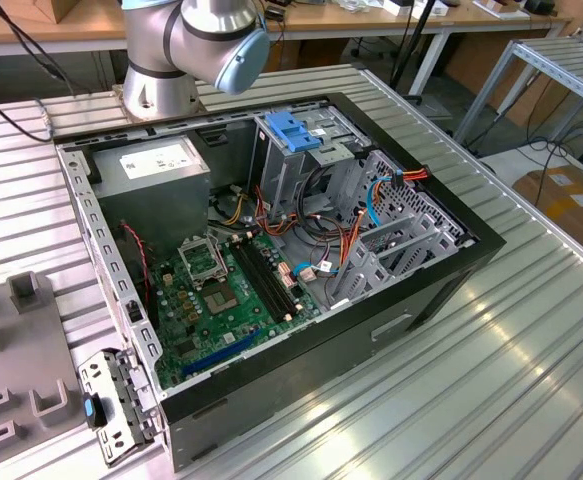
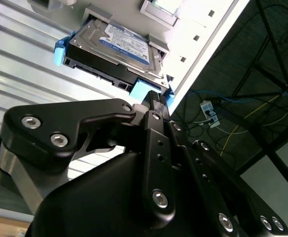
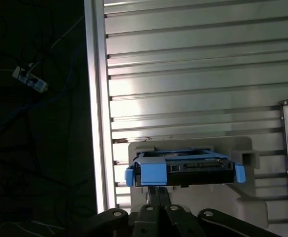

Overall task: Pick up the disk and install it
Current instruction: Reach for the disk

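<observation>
The disk [image 2: 119,47] is a silver-grey drive with a blue-and-white label, framed by a blue plastic carrier. It stands upright in a light grey holder [image 3: 245,195] on the ribbed metal table, close to the table's edge. In the first wrist view the disk [image 3: 183,170] shows its connector side and a wide blue tab. My gripper [image 3: 158,195] hangs just in front of that tab, its two black fingers pressed together with nothing between them. In the second wrist view the gripper [image 2: 155,98] has its tip right beside the blue tab; I cannot tell whether it touches.
In the exterior view an open computer case [image 1: 441,290] lies on the table, with a green motherboard [image 1: 221,290], a grey power-supply box [image 1: 156,170] and a tall metal cage with a light-blue latch [image 1: 293,130]. The arm's base [image 1: 161,85] stands behind it. The table edge [image 3: 97,98] drops off beside the disk.
</observation>
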Controlling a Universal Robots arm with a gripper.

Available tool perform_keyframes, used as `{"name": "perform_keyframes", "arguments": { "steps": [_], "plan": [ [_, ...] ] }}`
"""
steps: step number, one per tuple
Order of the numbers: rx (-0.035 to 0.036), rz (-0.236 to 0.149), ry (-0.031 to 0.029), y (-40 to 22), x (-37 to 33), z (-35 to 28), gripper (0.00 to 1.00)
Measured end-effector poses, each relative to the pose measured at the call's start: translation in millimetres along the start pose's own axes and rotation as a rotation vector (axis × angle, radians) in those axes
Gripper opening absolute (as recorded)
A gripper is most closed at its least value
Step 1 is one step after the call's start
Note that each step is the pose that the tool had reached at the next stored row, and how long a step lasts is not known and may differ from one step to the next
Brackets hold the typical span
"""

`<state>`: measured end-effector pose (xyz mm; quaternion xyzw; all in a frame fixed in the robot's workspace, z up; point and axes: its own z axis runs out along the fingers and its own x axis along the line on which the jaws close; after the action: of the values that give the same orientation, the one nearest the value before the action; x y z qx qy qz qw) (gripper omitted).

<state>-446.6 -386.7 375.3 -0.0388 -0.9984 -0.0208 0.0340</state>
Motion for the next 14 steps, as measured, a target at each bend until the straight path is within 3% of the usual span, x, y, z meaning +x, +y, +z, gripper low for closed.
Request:
{"name": "perform_keyframes", "arguments": {
  "steps": [14],
  "plan": [
    [0.0, 0.0, 0.0, -0.3, 3.3, 0.2, 0.11]
  ]
}}
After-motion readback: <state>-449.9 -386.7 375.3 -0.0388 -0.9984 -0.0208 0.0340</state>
